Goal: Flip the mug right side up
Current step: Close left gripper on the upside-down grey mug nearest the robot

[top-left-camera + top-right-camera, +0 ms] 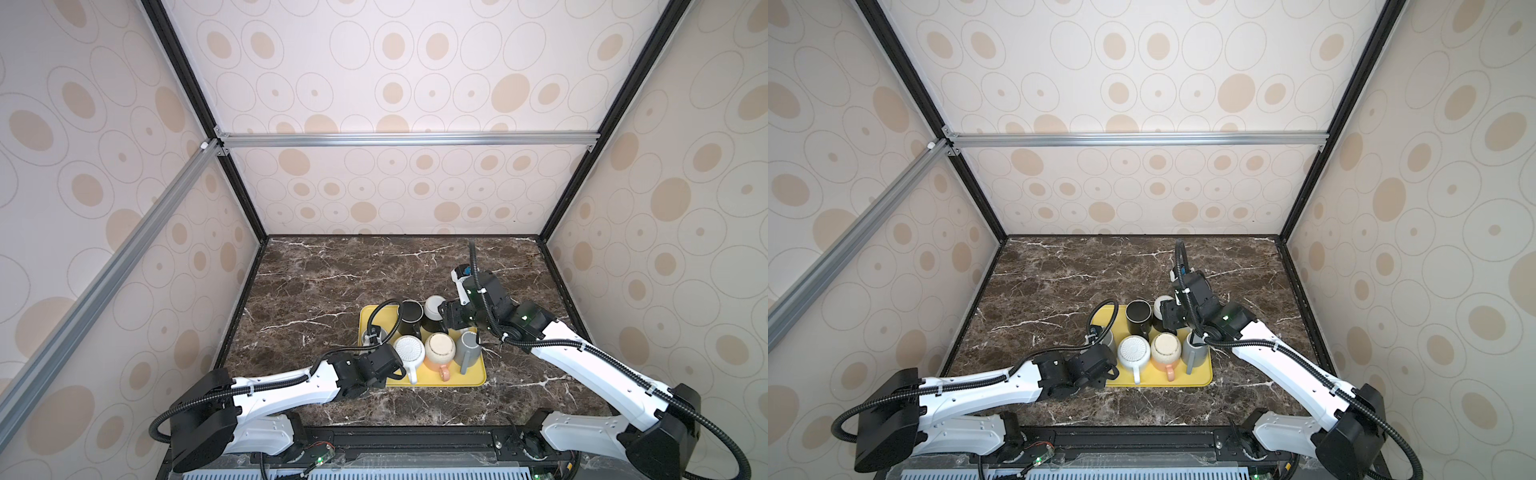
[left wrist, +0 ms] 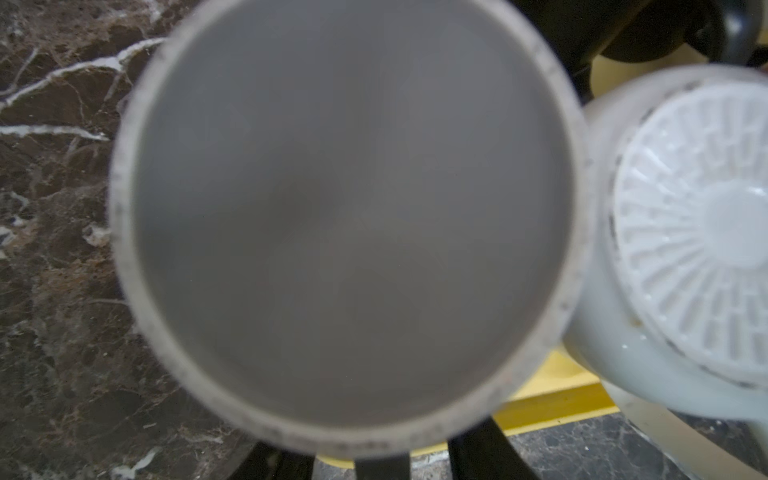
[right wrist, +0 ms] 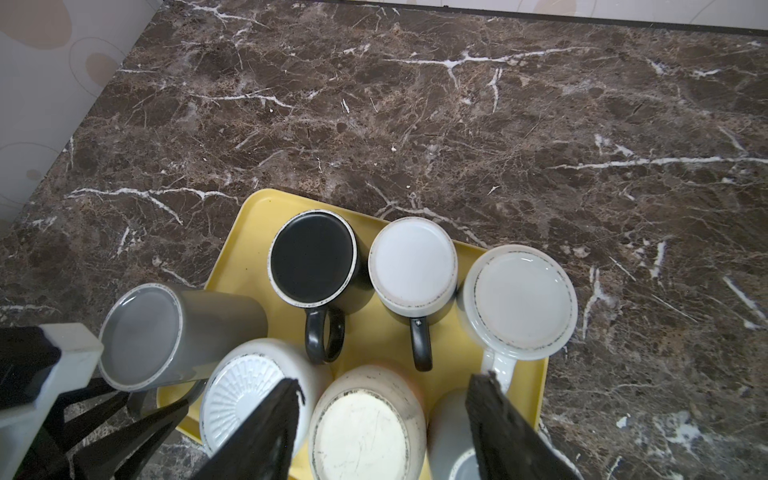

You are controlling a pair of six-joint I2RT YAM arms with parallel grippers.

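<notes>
A grey mug (image 3: 141, 336) stands upside down at the left edge of the yellow tray (image 3: 374, 332). Its blurred base (image 2: 349, 216) fills the left wrist view. In both top views my left wrist hides most of it (image 1: 1109, 338). My left gripper (image 3: 137, 411) is down at its near side. The dark fingers (image 2: 486, 449) straddle the mug's handle, with a gap on each side. My right gripper (image 3: 386, 380) hangs open over the tray's right part (image 1: 451, 318), holding nothing. Its fingers frame the beige mug's base (image 3: 361, 436).
Several other mugs stand base up on the tray: black (image 1: 411, 311), dark with white base (image 1: 434, 307), white with ribbed base (image 1: 408, 349), beige and orange (image 1: 440, 351), plain white (image 3: 519, 299). Another grey mug (image 1: 467, 349) stands at the right edge. Brown marble table (image 1: 332, 270) surrounds the tray.
</notes>
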